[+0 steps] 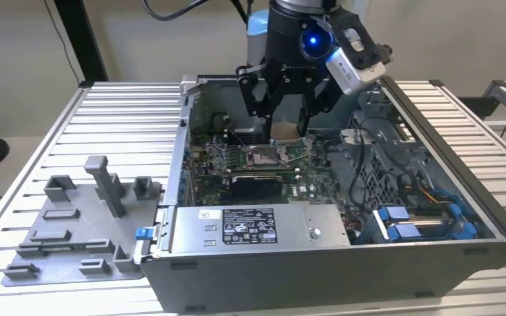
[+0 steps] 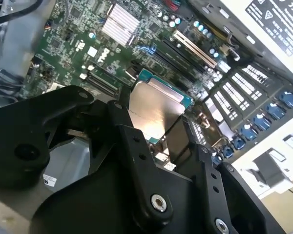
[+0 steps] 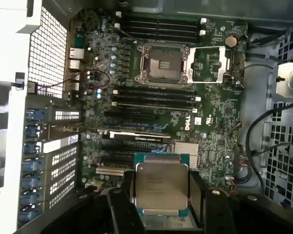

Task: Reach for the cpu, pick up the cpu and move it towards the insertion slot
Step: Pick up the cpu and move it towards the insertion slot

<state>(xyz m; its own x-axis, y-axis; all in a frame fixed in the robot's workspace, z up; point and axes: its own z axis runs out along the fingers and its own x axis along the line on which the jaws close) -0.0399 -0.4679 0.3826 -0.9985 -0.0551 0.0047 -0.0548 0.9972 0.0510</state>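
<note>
Slatted metal table (image 1: pixel 112 105), plain wall behind. Open PC case (image 1: pixel 323 263) on it, grey tray (image 1: pixel 68 230) at its 9 o'clock in the exterior view. Hand (image 1: pixel 284 135) inside the case, clamped on the cpu (image 3: pixel 161 187), clear of the motherboard (image 3: pixel 215 126). Insertion slot (image 3: pixel 162 64) at the hand's 7 o'clock, near. Step: carry. My read: keep it level and square to the frame.

Label (image 1: pixel 248 226) on power supply (image 1: pixel 323 222), print illegible
</note>
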